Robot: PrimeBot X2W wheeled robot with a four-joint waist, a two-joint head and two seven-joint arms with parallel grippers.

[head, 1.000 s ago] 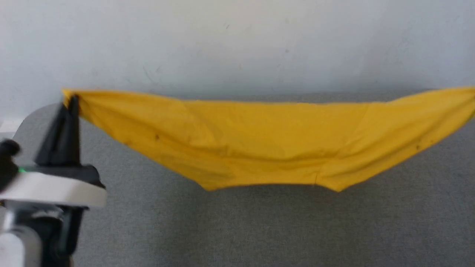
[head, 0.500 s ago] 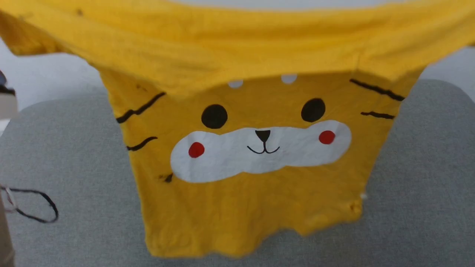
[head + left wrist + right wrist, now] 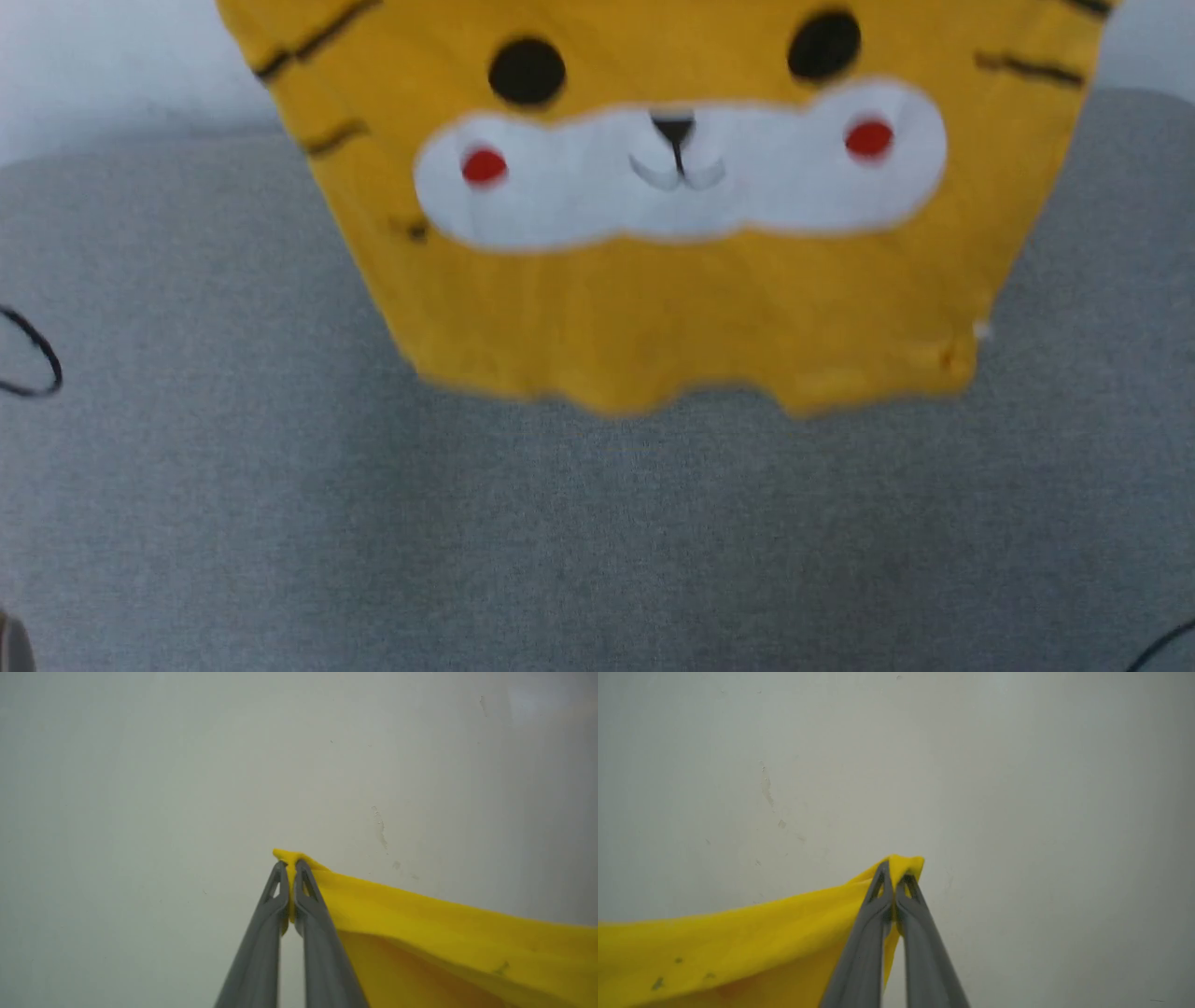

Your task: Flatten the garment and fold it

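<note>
your mustard-yellow cotton t-shirt with the cartoon animal face [image 3: 672, 308] hangs in the air over the grey woven fabric surface [image 3: 597, 541], print side toward the head camera. you can see two black dot eyes, a white muzzle patch with a red dot on each cheek, a small black nose and black whisker lines at both sides. the wavy bottom hem hangs over the far half of the grey surface. the blur keeps you from telling whether the hem touches it. the shirt's top runs past the upper edge of the head view.

your left gripper [image 3: 290, 864] has its two long dark grey fingers pressed together on a small bunched corner of the yellow cloth. a nub of cloth pokes out past the tips, and the rest falls away to the right of the fingers in that wrist view. your right gripper [image 3: 895, 868] pinches the opposite corner the same way, with the cloth draping off to the left of its fingers. behind both pinched corners stands a pale scuffed wall [image 3: 140, 788].

a thin black cable loop [image 3: 37, 364] shows at the grey surface's left edge, well apart from the shirt.
</note>
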